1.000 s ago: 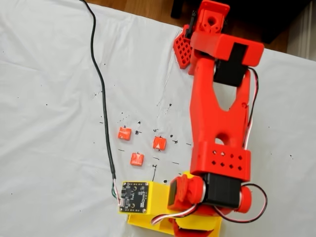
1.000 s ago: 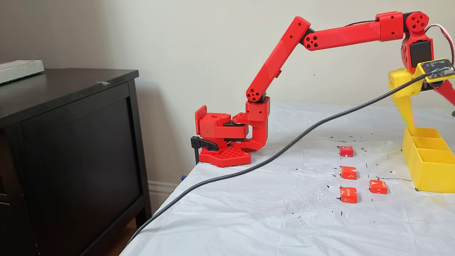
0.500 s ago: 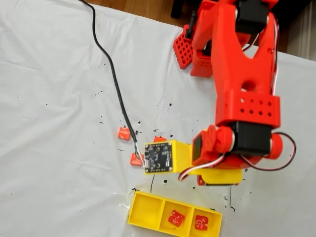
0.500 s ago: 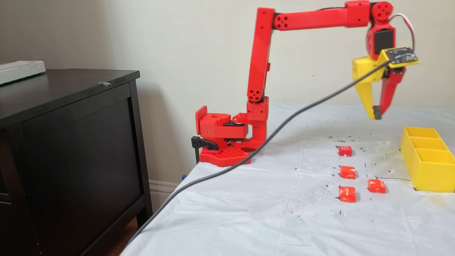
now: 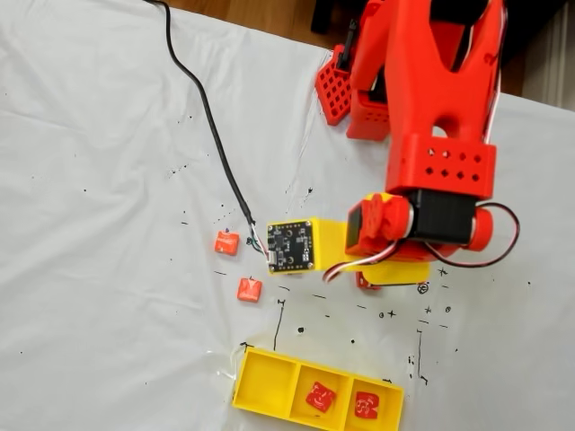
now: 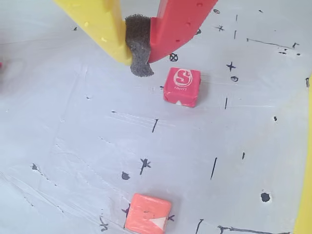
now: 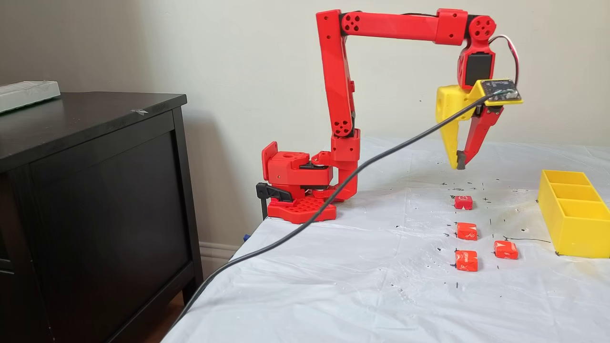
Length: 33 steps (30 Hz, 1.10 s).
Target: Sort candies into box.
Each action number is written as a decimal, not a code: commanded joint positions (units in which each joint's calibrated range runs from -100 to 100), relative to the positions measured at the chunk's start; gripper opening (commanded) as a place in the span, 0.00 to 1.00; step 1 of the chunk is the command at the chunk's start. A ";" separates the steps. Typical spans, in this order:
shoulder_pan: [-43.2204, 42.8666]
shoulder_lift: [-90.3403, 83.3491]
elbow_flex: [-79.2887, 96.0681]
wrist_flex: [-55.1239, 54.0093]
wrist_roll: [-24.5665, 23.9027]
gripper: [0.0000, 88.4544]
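The end effector hangs above the bench, fingers pressed together and empty. A candy lies just below and right of its tips in the wrist view, another farther off; the box sits well apart.

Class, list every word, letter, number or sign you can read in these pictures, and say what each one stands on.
"S": white letter in a white ring, on top of the small square red wrapped candy in the wrist view.
Tiny white print under that letter: too small to read.
White markings on the two candies in the bright yellow plastic tray: too blurred to read.
Black pen crosses and dashes on the white table cover: marks, not words.
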 commanded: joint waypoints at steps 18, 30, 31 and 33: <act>-4.91 -0.63 5.72 -8.45 -1.27 0.35; -5.81 3.10 10.36 -14.51 -1.56 0.36; -5.81 3.19 10.91 -15.08 -1.56 0.36; -5.81 3.36 11.46 -15.90 -1.61 0.36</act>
